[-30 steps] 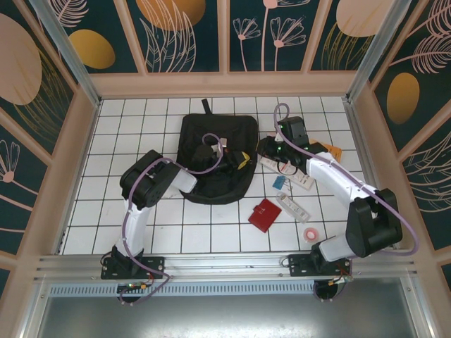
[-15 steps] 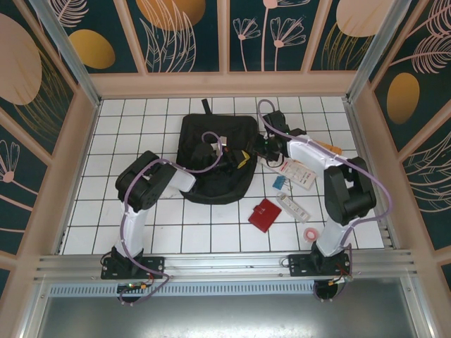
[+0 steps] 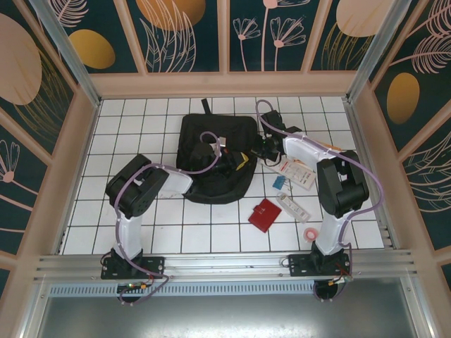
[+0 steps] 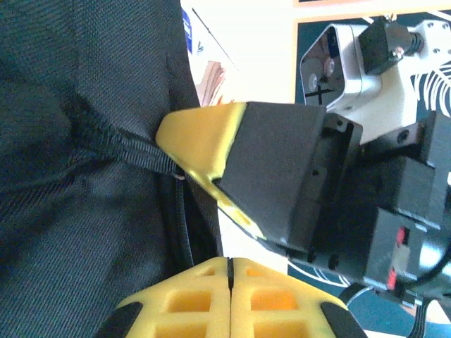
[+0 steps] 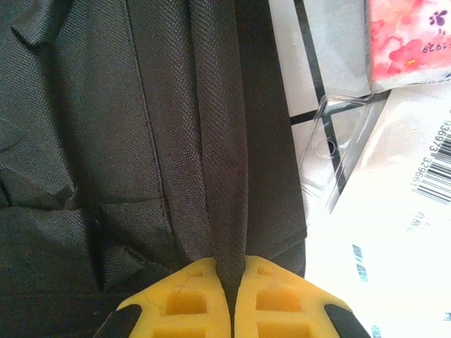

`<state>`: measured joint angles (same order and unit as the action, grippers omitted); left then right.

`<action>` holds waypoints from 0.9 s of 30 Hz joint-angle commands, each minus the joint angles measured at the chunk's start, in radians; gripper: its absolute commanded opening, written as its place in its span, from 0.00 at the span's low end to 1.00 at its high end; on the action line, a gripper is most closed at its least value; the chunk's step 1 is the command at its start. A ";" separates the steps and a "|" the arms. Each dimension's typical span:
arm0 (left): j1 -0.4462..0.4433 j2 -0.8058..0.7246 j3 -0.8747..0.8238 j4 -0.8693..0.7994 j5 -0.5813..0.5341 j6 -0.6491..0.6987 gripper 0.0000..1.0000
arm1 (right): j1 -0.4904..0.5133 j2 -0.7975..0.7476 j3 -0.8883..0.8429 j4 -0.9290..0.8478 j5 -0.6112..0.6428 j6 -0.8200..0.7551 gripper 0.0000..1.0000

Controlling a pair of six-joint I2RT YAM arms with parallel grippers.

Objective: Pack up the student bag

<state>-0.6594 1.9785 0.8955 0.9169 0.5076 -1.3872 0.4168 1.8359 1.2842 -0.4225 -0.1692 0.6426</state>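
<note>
The student bag (image 3: 211, 151), a large black fabric backpack, lies flat at the middle of the white tiled table (image 3: 127, 141). Both grippers meet at its right edge. My right gripper (image 3: 255, 151) is shut on a raised fold of the bag's black fabric (image 5: 225, 176), which runs down between the yellow fingertips (image 5: 190, 296). My left gripper (image 3: 237, 163) sits just beside it, its yellow jaws pressed together (image 4: 230, 264) with a thin dark strip showing between them. The bag's fabric and a black strap (image 4: 127, 148) lie to their left. The right gripper's yellow finger (image 4: 204, 137) hangs close above them.
Loose items lie right of the bag: a white barcoded package (image 3: 299, 171), a small blue item (image 3: 280, 182), a long white pack (image 3: 292, 206), a red wallet (image 3: 265, 215), a pink tape roll (image 3: 310, 233). A floral tissue pack (image 5: 409, 39) and clear blister packaging (image 5: 338, 148) lie close to my right gripper.
My right arm swung left from the loose items to the bag's right edge and closed on a fold of fabric. The left arm's elbow shifted left; its gripper stayed at the bag.
</note>
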 commanded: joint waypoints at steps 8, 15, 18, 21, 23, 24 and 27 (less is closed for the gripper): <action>-0.005 -0.142 -0.078 -0.166 -0.055 0.105 0.00 | -0.034 -0.009 0.034 0.020 0.030 -0.010 0.00; -0.006 -0.227 -0.131 -0.229 -0.067 0.156 0.00 | -0.042 -0.007 0.058 0.007 0.055 -0.049 0.00; -0.004 -0.259 -0.145 -0.261 -0.070 0.184 0.00 | -0.050 -0.007 0.059 0.006 0.056 -0.063 0.00; -0.004 -0.318 -0.156 -0.309 -0.082 0.219 0.00 | -0.056 -0.003 0.067 0.002 0.058 -0.078 0.00; -0.005 -0.343 -0.163 -0.340 -0.092 0.240 0.00 | -0.057 0.001 0.074 -0.002 0.066 -0.090 0.00; -0.005 -0.353 -0.167 -0.356 -0.095 0.251 0.00 | -0.059 0.003 0.078 -0.003 0.066 -0.096 0.00; -0.005 -0.379 -0.184 -0.389 -0.104 0.275 0.00 | -0.062 0.017 0.094 -0.008 0.065 -0.118 0.00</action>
<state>-0.6643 1.6398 0.7353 0.5964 0.4252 -1.1713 0.3832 1.8359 1.3350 -0.4244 -0.1707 0.5728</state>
